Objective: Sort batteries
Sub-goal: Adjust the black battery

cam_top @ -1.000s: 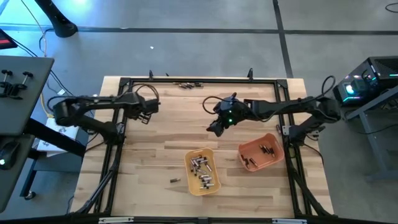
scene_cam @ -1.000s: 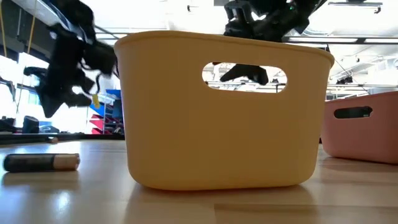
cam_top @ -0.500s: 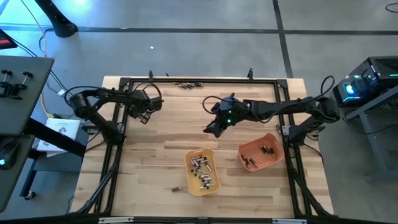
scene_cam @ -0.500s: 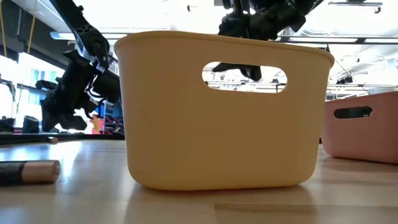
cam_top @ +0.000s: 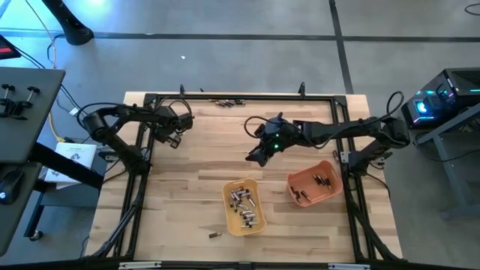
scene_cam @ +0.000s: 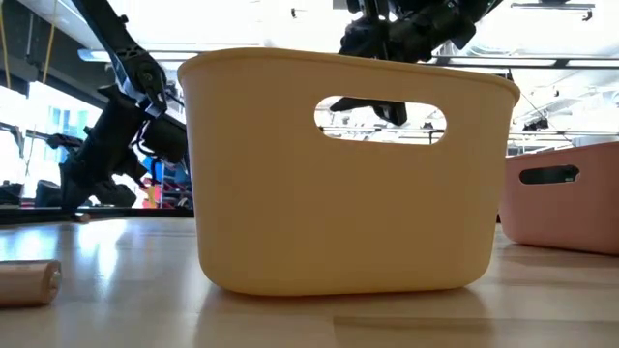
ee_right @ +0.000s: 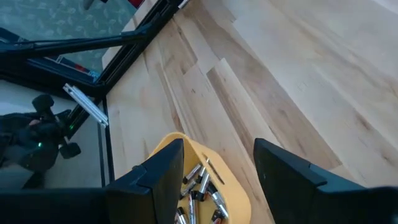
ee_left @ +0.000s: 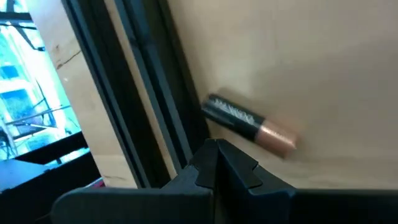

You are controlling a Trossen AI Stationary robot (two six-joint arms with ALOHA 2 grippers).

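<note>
**Left closing in on a stray cell at the frame rail; right parked mid-table**

Left gripper (cam_top: 174,137) is at the table's (cam_top: 187,187) far-left side, fingers pressed together, nothing in them. Its wrist view shows a dark, copper-tipped battery (ee_left: 249,123) lying flat on the wood right beside the black frame rail (ee_left: 149,93), just ahead of the closed fingertips. Not touching yet, as far as I can tell.

Right gripper (cam_top: 259,152) hangs above the middle of the table, fingers spread, empty. From its wrist view the yellow tray (ee_right: 205,180) sits below and ahead.

Where the cells are:
- yellow tray (cam_top: 244,205): a pile of mostly silvery ones
- orange tray (cam_top: 315,185): a few dark ones
- one loose cell (cam_top: 214,234) on the near edge, left of the yellow tray
- a small row (cam_top: 227,102) along the far edge

My read: pick phase on the rail-side cell. Next, the left needs to push the cell away from the rail with its fingers shut, before any grasp. The rail is tight alongside, so finger clearance looks like the tricky part. A dark cell probably belongs in the orange tray.
</note>
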